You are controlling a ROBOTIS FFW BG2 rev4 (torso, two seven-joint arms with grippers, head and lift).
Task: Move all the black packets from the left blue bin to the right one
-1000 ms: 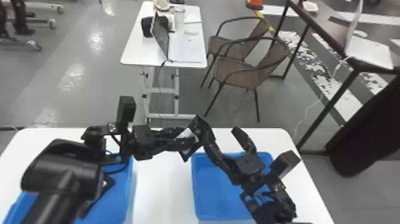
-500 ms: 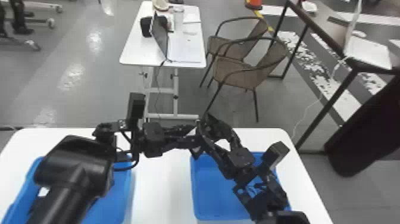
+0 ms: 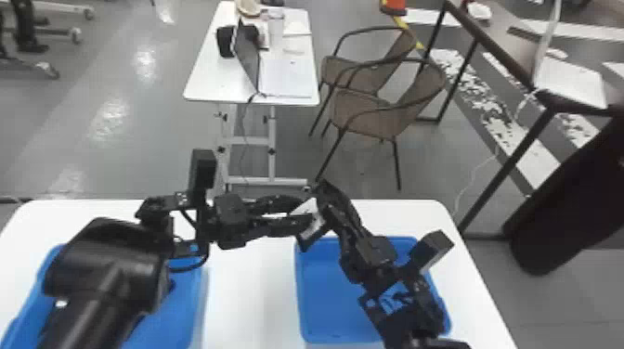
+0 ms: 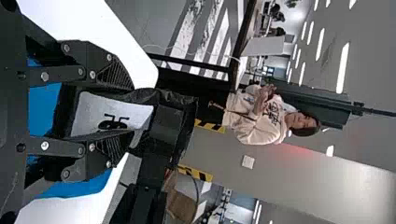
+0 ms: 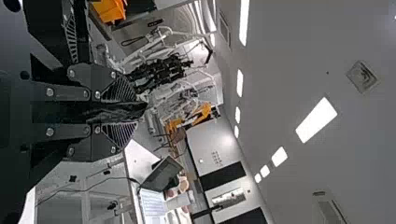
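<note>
While two arms met above one white table [image 3: 241, 287], the left gripper [image 3: 304, 213] was opening its two fingers to let go of one black packet [image 4: 93, 112] with one white label, and the right gripper [image 3: 330, 210] had both fingers closed on that same packet. It hung near the far edge of the right blue bin [image 3: 325, 297]; one left blue bin [image 3: 176, 320] lay beneath the left arm.

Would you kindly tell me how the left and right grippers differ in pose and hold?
The left gripper lies about level in the head view, pointing rightward; the right gripper slants up and to the left. The left gripper's fingers stand well apart, the black packet between them; the right gripper's fingers are nearly together on it. The right gripper holds the packet; the left is releasing it.
</note>
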